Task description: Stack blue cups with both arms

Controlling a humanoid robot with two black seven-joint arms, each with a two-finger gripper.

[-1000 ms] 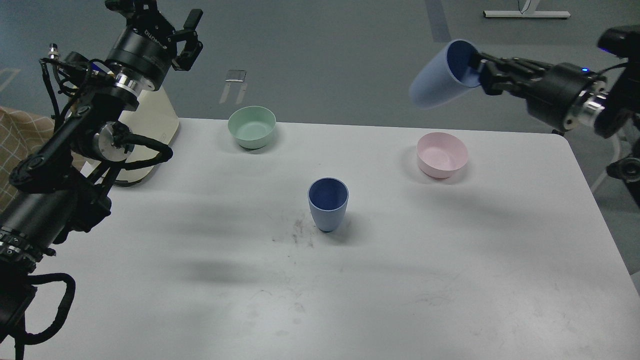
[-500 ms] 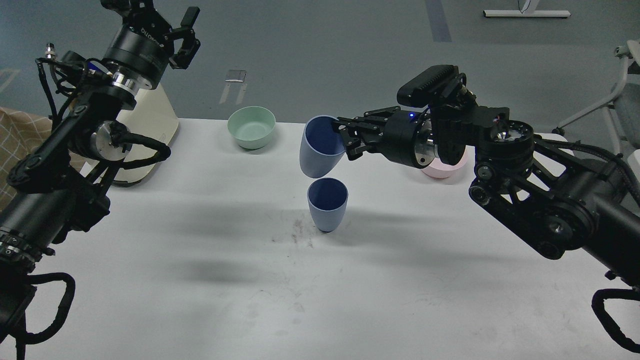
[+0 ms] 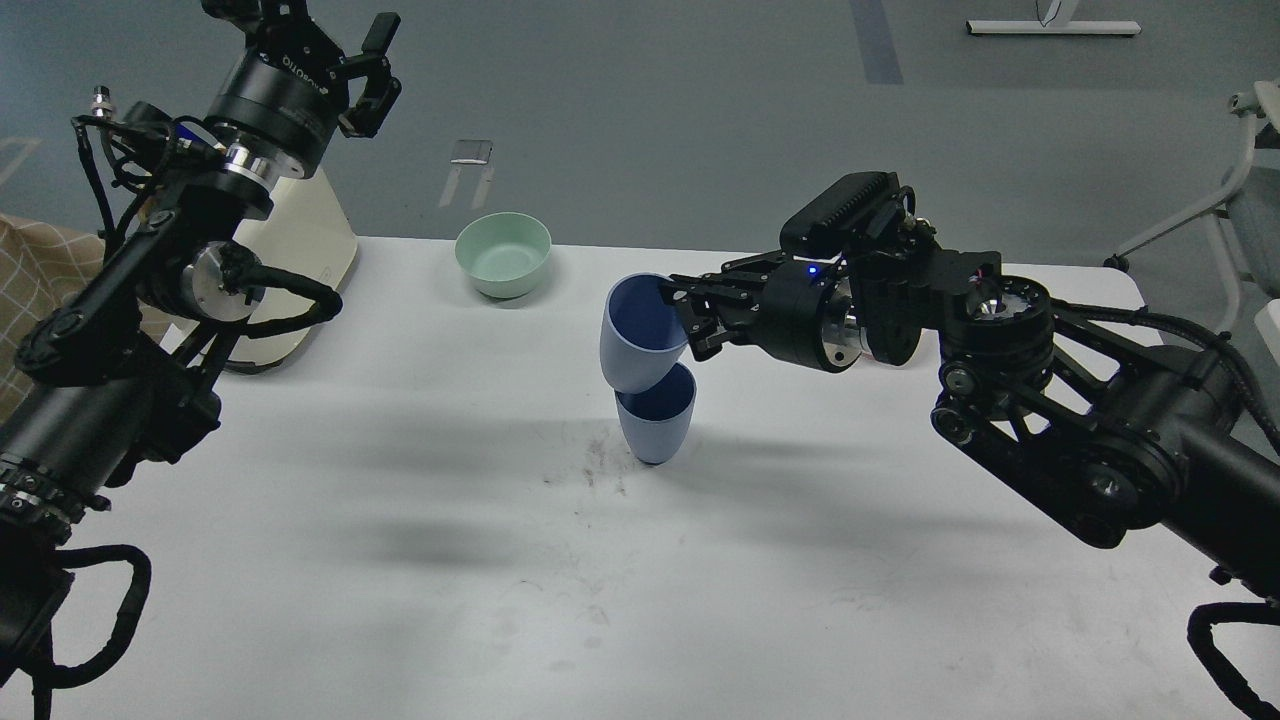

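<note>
One blue cup [image 3: 656, 425] stands upright at the middle of the white table [image 3: 400, 560]. My right gripper [image 3: 683, 318] is shut on the rim of the second blue cup [image 3: 635, 340]. That cup hangs tilted, its base overlapping the standing cup's mouth; I cannot tell how far inside it is. My left gripper [image 3: 368, 62] is raised high at the far left, fingers apart, holding nothing, far from both cups.
A mint-green bowl [image 3: 503, 254] sits at the table's back edge. A cream-coloured appliance [image 3: 300, 250] stands at the back left behind my left arm. My right arm [image 3: 1050, 400] covers the right part of the table and hides the pink bowl.
My right gripper has swung in from the upper right with the cup, then lowered it from just above the standing cup to its mouth. The left arm has barely moved.
</note>
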